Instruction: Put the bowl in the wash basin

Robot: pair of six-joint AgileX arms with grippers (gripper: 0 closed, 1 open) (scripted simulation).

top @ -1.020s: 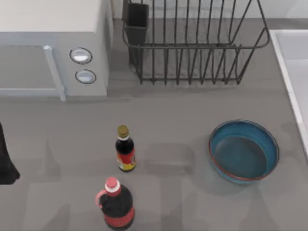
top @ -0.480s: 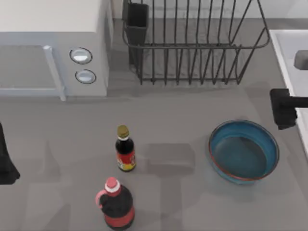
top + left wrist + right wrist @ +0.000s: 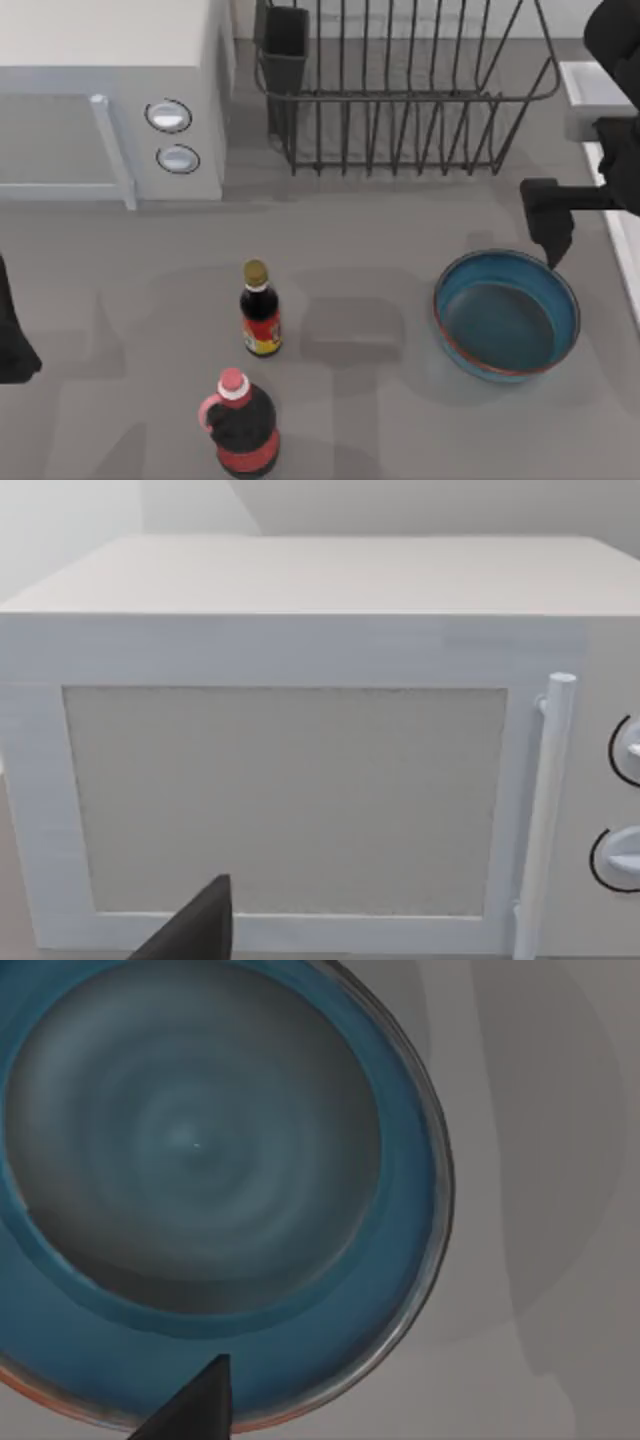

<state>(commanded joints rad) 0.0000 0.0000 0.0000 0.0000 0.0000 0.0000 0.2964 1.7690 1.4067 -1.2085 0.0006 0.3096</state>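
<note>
- Right gripper (image 3: 552, 235) now hangs above the table just off the far-right edge of the bowl (image 3: 506, 314), at about the bowl's 1 o'clock. Half a second ago it sat further right, at the table's right margin; a second ago it was out of sight.
- Whether its jaws are wide or narrow I cannot tell; one dark fingertip (image 3: 195, 1405) pokes in over the bowl's rim in the right wrist view.
- Bowl: teal-blue, reddish rim line, upright on the grey table (image 3: 380, 220), right of centre. Same spot as in both earlier frames. The wrist camera looks straight down into it (image 3: 200, 1180).
- Wash basin (image 3: 592, 85): pale rim along the table's right edge, at the bowl's 3 o'clock and beyond; the right arm partly covers it. The bowl is not in it.
- Left gripper (image 3: 12, 335) parked at the table's left edge, unchanged; its jaw state cannot be told. Its camera faces the white microwave (image 3: 300, 770).
- Unmoved: wire dish rack (image 3: 400, 90) at 12 o'clock, small soy-sauce bottle (image 3: 259, 310), red-capped jug (image 3: 240, 425).
</note>
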